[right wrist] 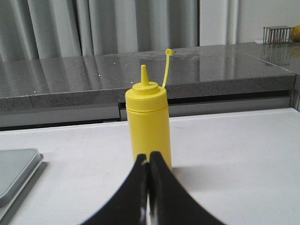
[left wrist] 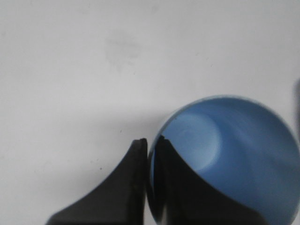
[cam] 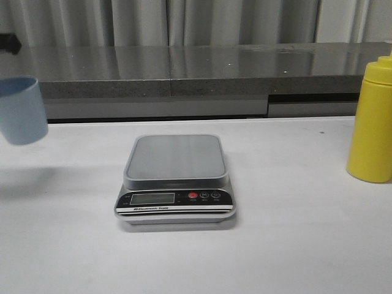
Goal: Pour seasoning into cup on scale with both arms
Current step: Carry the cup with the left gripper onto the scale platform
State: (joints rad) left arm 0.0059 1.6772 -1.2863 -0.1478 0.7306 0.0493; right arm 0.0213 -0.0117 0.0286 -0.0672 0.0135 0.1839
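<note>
The cup [cam: 21,109] hangs in the air at the far left of the front view, tilted a little and clear of the white table [cam: 288,245], which fits the job of carrying it to the scale [cam: 176,179] before anything is poured. The scale sits in the middle of the table with its grey platform bare, so the cup has not yet been set down. In the left wrist view the left gripper [left wrist: 149,161] pinches the cup's rim, one finger [left wrist: 133,173] outside the wall and the other inside, a grip that keeps the mouth facing up and leaves the base free to land flat. The camera there looks straight down into the blue interior, so the left wrist appears to point downward from above. The seasoning [right wrist: 147,123] stands upright on the table at the right edge of the front view, well apart from the scale, its tip cover swung off the nozzle on its tether. The right gripper [right wrist: 149,161] is aimed level at the bottle's lower body with its fingers pressed together and holding nothing; whether they touch the bottle cannot be told
</note>
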